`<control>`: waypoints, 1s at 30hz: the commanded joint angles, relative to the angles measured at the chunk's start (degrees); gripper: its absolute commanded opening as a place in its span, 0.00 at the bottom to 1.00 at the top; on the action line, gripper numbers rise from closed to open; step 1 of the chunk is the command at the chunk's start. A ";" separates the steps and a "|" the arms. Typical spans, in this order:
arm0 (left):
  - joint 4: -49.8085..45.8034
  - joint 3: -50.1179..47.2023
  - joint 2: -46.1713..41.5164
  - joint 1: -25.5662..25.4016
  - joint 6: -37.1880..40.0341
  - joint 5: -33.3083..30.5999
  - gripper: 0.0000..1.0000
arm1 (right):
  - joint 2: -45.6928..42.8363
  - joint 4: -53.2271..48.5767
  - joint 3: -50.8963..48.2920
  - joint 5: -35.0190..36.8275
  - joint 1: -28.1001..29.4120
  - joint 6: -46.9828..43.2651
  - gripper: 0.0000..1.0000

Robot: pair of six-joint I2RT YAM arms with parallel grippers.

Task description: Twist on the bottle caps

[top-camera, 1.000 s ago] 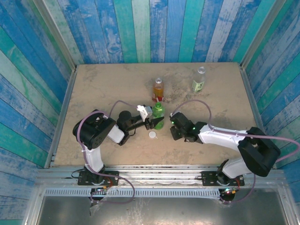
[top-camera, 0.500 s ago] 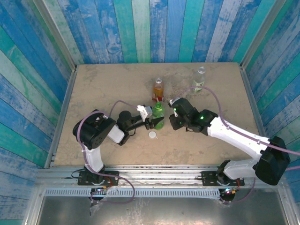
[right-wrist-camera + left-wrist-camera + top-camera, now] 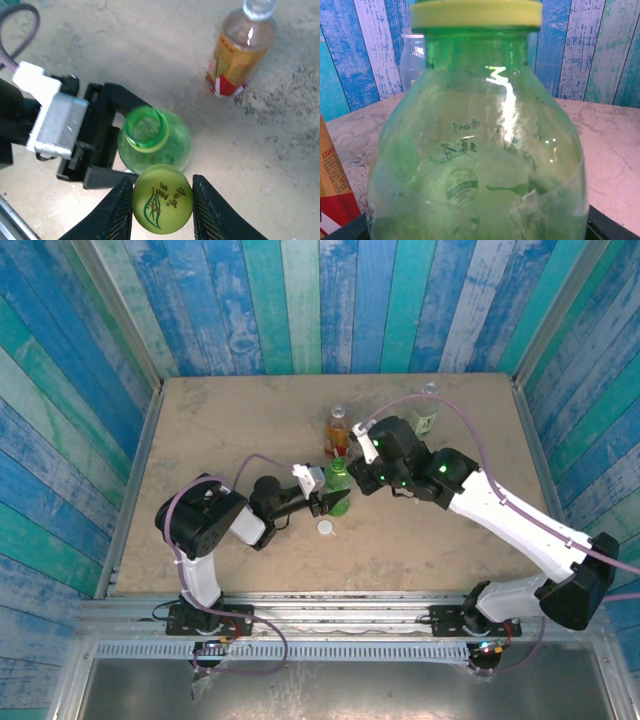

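The right jaws are clenched on the round yellow-green plastic screw cap, one finger on each side of it, printed top facing the wrist camera. The cap hangs just right of the open mouth of the small green plastic bottle, not yet over it.

To do this step well, the cap probably needs centring over the neck and holding level before it comes down. It should then turn with light pressure so the thread catches rather than crossing.

The left jaws grasp the green bottle's body from its left side, which should keep it from spinning.

The amber-liquid bottle with the red label stands close on the far side, leaving the wrist little room there. A small white round cap lies on the sandy tabletop just near of the green bottle. The clear bottle with a green label stands far right, well apart.
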 commanded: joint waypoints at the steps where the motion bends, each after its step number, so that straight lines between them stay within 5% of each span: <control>1: -4.70 -0.23 1.05 -0.14 0.59 1.43 0.65 | 3.22 -1.68 3.22 -2.34 0.26 -2.41 0.33; 30: -5.05 0.44 2.22 -0.14 1.08 2.32 0.64 | 11.51 -6.27 10.15 0.98 0.34 -5.93 0.33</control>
